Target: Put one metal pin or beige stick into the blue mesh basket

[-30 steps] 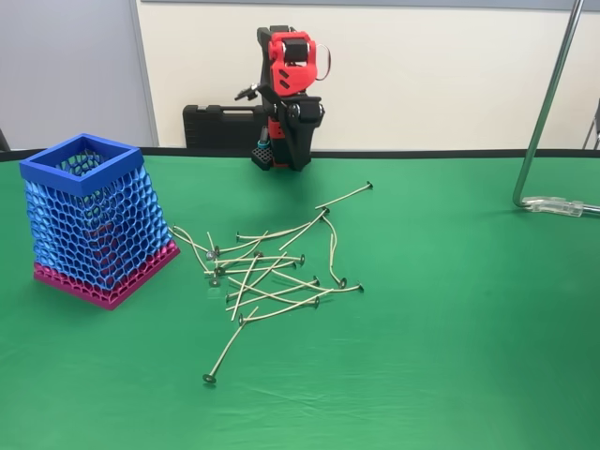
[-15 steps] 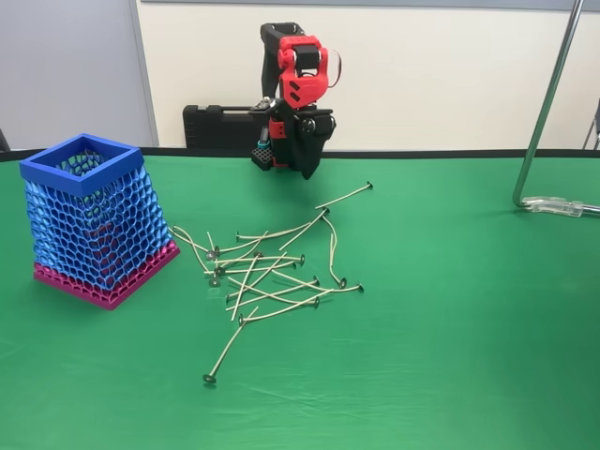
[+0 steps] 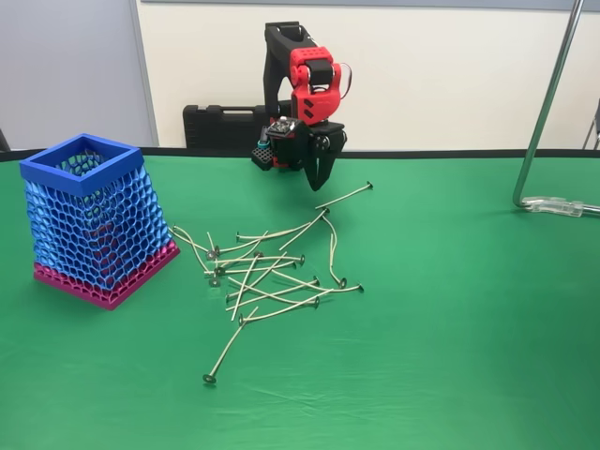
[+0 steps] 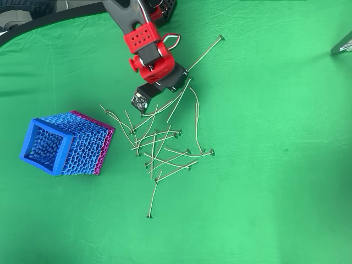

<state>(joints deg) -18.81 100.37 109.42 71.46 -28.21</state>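
Several thin beige pins with flat metal heads lie in a loose pile (image 3: pixel 267 272) at the middle of the green table, also seen from overhead (image 4: pixel 162 151). One pin (image 3: pixel 344 196) lies apart behind the pile and another (image 3: pixel 228 349) in front. The blue mesh basket (image 3: pixel 89 225) with a dark-blue rim and magenta base stands at the left, and in the overhead view the basket (image 4: pixel 66 146) lies left of the pile. My gripper (image 3: pixel 317 183) hangs point-down above the table behind the pile, its fingers tapering together with nothing in them. The red wrist (image 4: pixel 151 55) covers it from above.
A black case (image 3: pixel 220 127) lies behind the table's far edge, beside the arm's base. A metal stand pole (image 3: pixel 544 112) rises at the right, its foot (image 3: pixel 558 204) resting on the cloth. Bare green cloth spreads to the right and front of the pile.
The arm has unfolded from its base, carrying the gripper forward, down and slightly right toward the pile. The pins and the basket have not moved.
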